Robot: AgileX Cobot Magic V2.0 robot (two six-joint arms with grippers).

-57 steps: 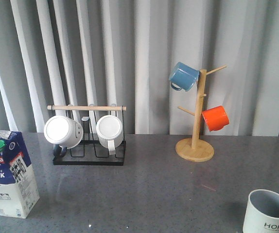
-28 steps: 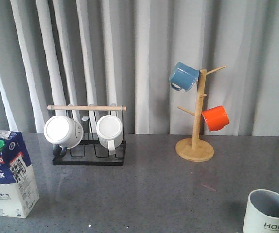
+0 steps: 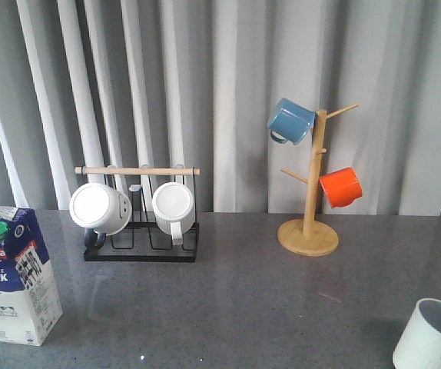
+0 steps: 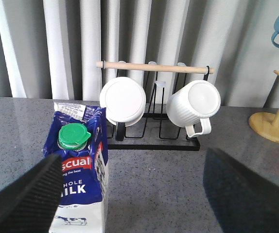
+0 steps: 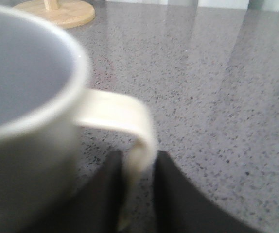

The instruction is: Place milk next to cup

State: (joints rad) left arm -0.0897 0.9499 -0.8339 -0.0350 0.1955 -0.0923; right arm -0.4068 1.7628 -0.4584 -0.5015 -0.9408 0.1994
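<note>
Front view first: the milk (image 3: 17, 277) stands upright on the grey tabletop (image 3: 243, 300) at about eight o'clock, and the cup (image 3: 434, 337) sits tilted at the four o'clock corner, partly cut off by the edge, so the two are well apart. From the left wrist view the left claw (image 4: 130, 194) hangs behind the carton with its two dark fingers (image 4: 30, 191) spread wide, one close to the carton's side, nothing between them. The right claw (image 5: 138, 194) is pinched on the cup's handle (image 5: 130, 126), one finger on each side of the loop.

The carton looks like stiff card with a slick printed skin; if full it would be heavy and top-heavy, so I would take it across the flat white and blue body below the green cap (image 4: 73, 136), not by the folded top, which would crush. The cup looks hard and breakable.

What the carton holds cannot be seen. The cup's grey inside shows nothing in it. Two white mugs (image 3: 100, 208) lie on a black rack (image 3: 140, 250), and blue (image 3: 290, 121) and orange (image 3: 339, 187) mugs hang on a wooden tree (image 3: 308, 231).
</note>
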